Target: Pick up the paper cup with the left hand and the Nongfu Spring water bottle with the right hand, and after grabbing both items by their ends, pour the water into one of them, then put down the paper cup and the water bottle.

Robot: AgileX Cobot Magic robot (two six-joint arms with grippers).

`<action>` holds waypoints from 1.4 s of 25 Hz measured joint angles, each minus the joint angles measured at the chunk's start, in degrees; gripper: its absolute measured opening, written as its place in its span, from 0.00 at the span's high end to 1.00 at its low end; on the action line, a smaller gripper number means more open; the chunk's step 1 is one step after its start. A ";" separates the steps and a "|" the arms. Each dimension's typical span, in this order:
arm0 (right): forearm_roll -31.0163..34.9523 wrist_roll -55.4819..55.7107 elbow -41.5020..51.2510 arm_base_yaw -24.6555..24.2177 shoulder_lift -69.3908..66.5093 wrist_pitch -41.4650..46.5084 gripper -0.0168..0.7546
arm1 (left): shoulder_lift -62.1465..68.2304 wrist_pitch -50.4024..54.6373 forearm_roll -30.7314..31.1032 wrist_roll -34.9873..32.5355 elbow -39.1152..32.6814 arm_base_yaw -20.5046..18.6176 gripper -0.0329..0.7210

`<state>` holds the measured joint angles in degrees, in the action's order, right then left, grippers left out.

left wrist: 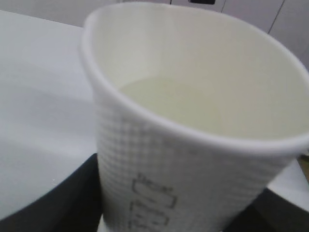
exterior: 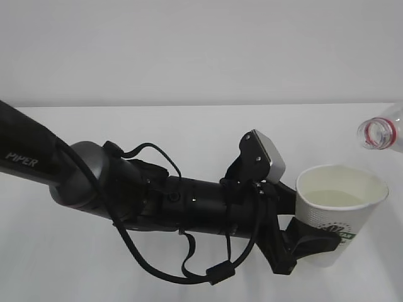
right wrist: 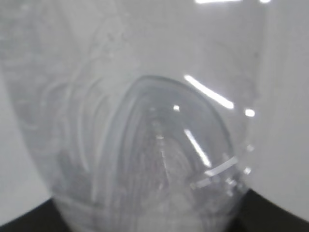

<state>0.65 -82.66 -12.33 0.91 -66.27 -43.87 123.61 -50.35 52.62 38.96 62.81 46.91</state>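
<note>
I see the paper cup (exterior: pixel 337 211) standing nearly upright, mouth up, leaning slightly away from my left hand (exterior: pixel 301 242), whose jaws are clamped on its lower wall. The water (exterior: pixel 334 198) lies pale inside it. Above and beyond the cup's far rim, the Nongfu Spring water bottle (exterior: pixel 381 133) lies tipped, its open red-ringed mouth pointing toward the cup. My right hand (right wrist: pixel 154 220) grips the bottle's base. Below is a plain white table (exterior: pixel 189 132), with a white wall (exterior: pixel 201 50) behind
</note>
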 joint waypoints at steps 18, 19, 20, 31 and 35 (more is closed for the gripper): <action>0.44 17.32 0.00 0.00 0.00 0.00 0.49 | 0.00 0.00 0.00 0.00 0.00 0.00 0.32; 0.44 19.10 0.00 0.00 0.00 0.00 0.49 | 0.00 0.00 0.00 0.00 0.00 0.00 0.32; 0.44 20.90 0.00 0.00 0.00 0.00 0.49 | 0.00 0.00 0.00 0.00 0.00 0.00 0.32; 0.57 42.18 0.00 0.00 0.00 0.00 0.49 | 0.00 0.00 0.00 0.00 0.00 0.00 0.32; 0.57 50.90 0.00 0.00 0.00 0.00 0.49 | 0.00 0.00 0.00 0.00 0.00 0.00 0.32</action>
<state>1.22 -31.76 -12.33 0.91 -66.27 -43.87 123.61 -50.35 52.62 38.96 62.81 46.91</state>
